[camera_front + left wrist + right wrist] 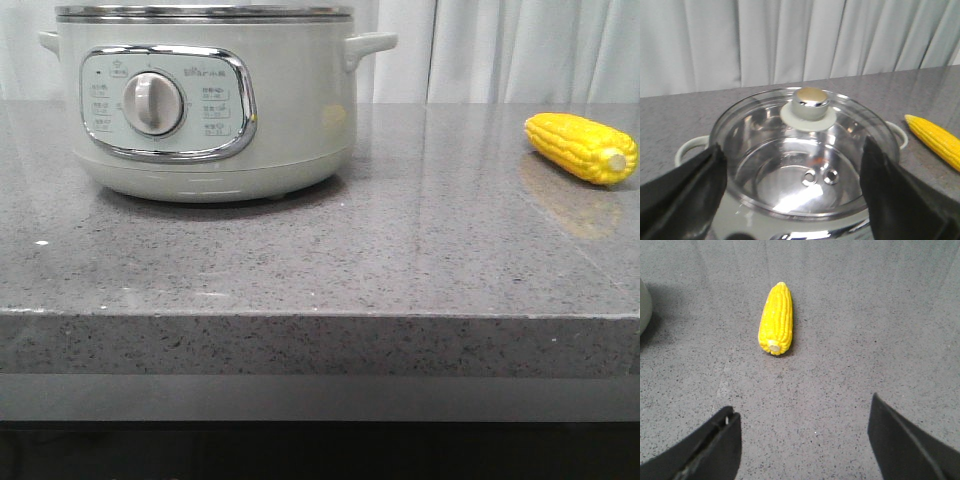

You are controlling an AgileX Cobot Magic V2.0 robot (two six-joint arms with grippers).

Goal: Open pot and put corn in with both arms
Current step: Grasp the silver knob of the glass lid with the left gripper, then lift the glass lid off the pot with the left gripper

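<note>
The pale-green-white pot (205,100) stands at the left of the grey counter, its dial and chrome panel facing me. Its glass lid (770,165) with a metal rim is on, with a chrome knob (811,102) on top. My left gripper (792,160) is open above the near part of the lid, short of the knob, holding nothing. The yellow corn (582,147) lies on the counter at the right, stub end toward me. My right gripper (802,417) is open and empty above the counter, apart from the corn (775,318). Neither gripper shows in the front view.
The grey speckled counter (400,250) has its front edge near me. White curtains (520,50) hang behind it. The corn also shows in the left wrist view (936,140), beside the pot's handle (899,134).
</note>
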